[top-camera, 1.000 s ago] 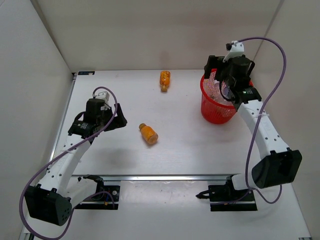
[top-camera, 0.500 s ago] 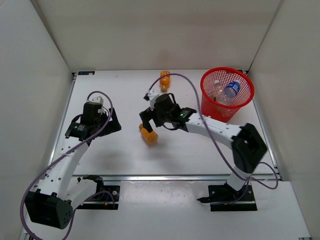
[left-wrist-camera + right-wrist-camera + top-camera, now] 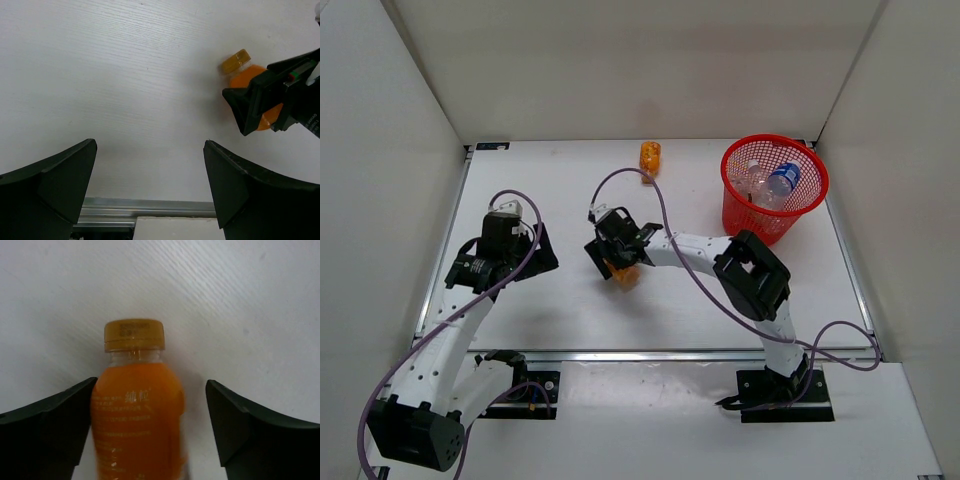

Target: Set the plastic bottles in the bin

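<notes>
An orange bottle (image 3: 623, 272) lies on the white table mid-left. It fills the right wrist view (image 3: 137, 425) between the open jaws, touching the left finger (image 3: 50, 435) with a gap to the right one. My right gripper (image 3: 616, 256) is open around it. It also shows in the left wrist view (image 3: 250, 95). A second orange bottle (image 3: 650, 158) lies at the back. The red mesh bin (image 3: 740, 215) at the back right holds a clear bottle with a blue label (image 3: 782, 180) and other clear bottles. My left gripper (image 3: 535, 250) is open and empty, left of the near bottle.
White walls enclose the table on three sides. A metal rail (image 3: 620, 354) runs along the near edge; it shows in the left wrist view (image 3: 145, 206). The right arm's cable (image 3: 660, 215) arcs over the table middle.
My right arm swung from the bin across to the near orange bottle, lowered, and now straddles it with open jaws. The left arm shifted only slightly.
</notes>
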You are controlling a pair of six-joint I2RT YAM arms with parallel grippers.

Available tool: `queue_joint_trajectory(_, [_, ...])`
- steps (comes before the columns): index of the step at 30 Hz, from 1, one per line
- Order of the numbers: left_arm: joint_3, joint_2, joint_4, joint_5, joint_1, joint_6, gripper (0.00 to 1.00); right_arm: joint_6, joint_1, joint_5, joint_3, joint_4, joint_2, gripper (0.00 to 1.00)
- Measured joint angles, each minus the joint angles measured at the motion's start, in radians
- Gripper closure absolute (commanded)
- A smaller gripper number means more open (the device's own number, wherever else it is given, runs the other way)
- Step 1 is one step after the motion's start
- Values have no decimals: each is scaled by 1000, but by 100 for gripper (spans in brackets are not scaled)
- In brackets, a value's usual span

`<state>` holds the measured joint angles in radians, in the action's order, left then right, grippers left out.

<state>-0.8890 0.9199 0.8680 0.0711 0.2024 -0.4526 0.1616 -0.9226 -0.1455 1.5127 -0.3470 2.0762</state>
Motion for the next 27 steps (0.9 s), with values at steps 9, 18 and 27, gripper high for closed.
queue_joint_trajectory(9, [6,14,0,0,0,11,1,29,21,2,-96,-33,-134,59])
queue_joint_trajectory(18, [10,16,-32,-32,3,18,1,-41,290,-15,135,-90,-459,61])
queue_joint_trajectory(27, [29,10,-71,-54,3,6,2,-36,714,-23,123,67,-610,59])
